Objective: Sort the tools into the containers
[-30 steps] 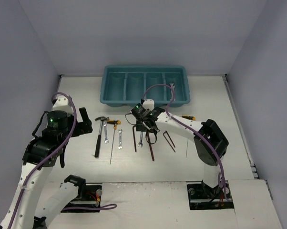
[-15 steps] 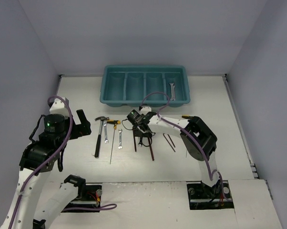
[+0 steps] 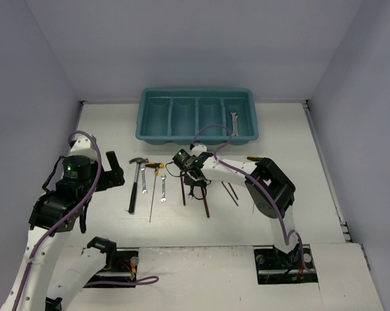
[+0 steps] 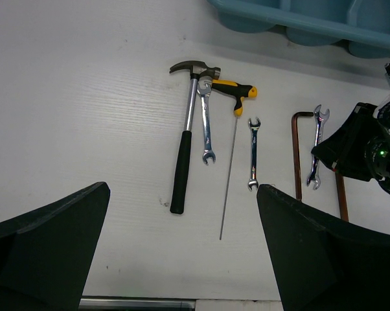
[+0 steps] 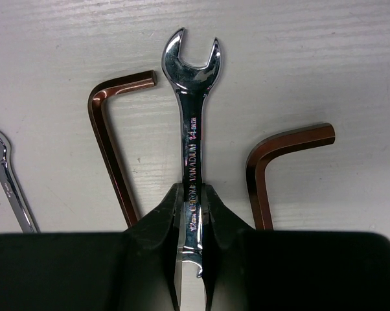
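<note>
- Our right wrist view shows the right jaws clamped on the shank of a silver open-ended wrench (image 5: 190,97), between two reddish-brown L-shaped hex keys (image 5: 111,149) on the white worktop (image 5: 311,52).
- Only the top view shows a second silver wrench (image 3: 233,122) in the rightmost compartment of the teal plastic tray (image 3: 195,138).
- Our left wrist view shows the left jaws spread wide, with the black-handled hammer (image 4: 180,168) ahead.

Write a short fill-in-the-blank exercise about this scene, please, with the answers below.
The right end effector grips a ___.
Hex keys lie on ___ sides of it.
The teal tray holds one silver tool, in its ___ compartment.
The left end effector holds ___.
Missing words: wrench, both, rightmost, nothing.
</note>
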